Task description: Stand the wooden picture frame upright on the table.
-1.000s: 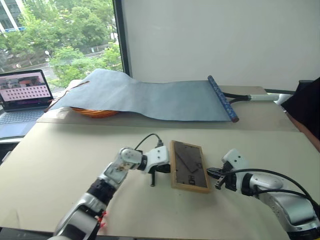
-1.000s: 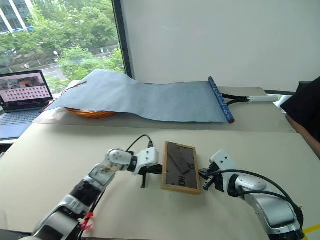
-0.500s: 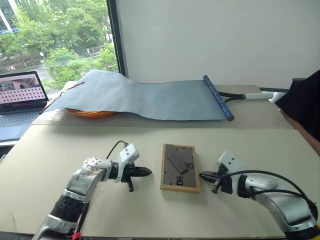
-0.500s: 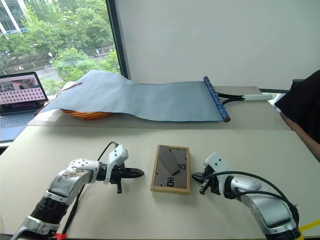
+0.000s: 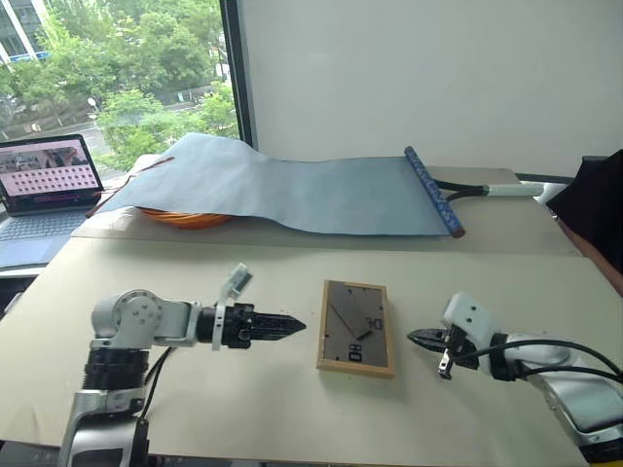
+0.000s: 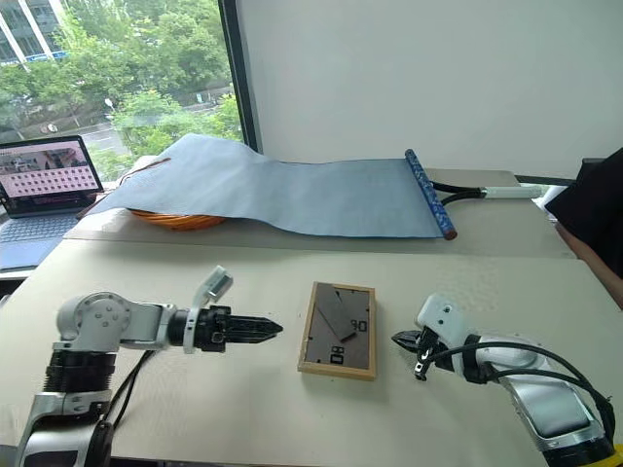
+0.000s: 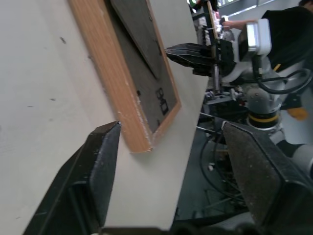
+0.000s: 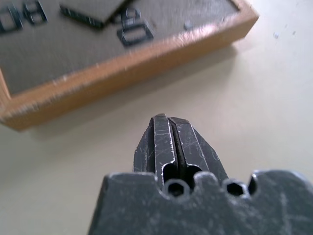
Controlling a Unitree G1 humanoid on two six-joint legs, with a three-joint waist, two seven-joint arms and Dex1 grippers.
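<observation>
- My left claw hovers just beside the wooden picture frame, on its left long edge, fingers apart as my left wrist view shows, with the frame's near corner lying between them but not touched.
- My right claw sits just beside the frame's opposite long edge, fingers pressed together, holding nothing, tip aimed at the wood rim.
- The frame lies flat on the worktop, face down, dark back panel and its fold-out stand facing up, between my two claws.
- I judge it light and rigid: thin light-wood rim, stiff backing. It should tip up as one piece without flexing.
- The rim looks smooth and the worktop matte and plain, so I expect the frame to slide rather than lift if I push from one side alone.
- The front may be glazed; I cannot tell from here, so I would treat it as fragile and avoid dropping it.
- Best hold, in my view: pinch the wooden rim across its thickness at a long edge, bracing the far edge with the other claw, and keep off the stand flap, which looks flimsy.
</observation>
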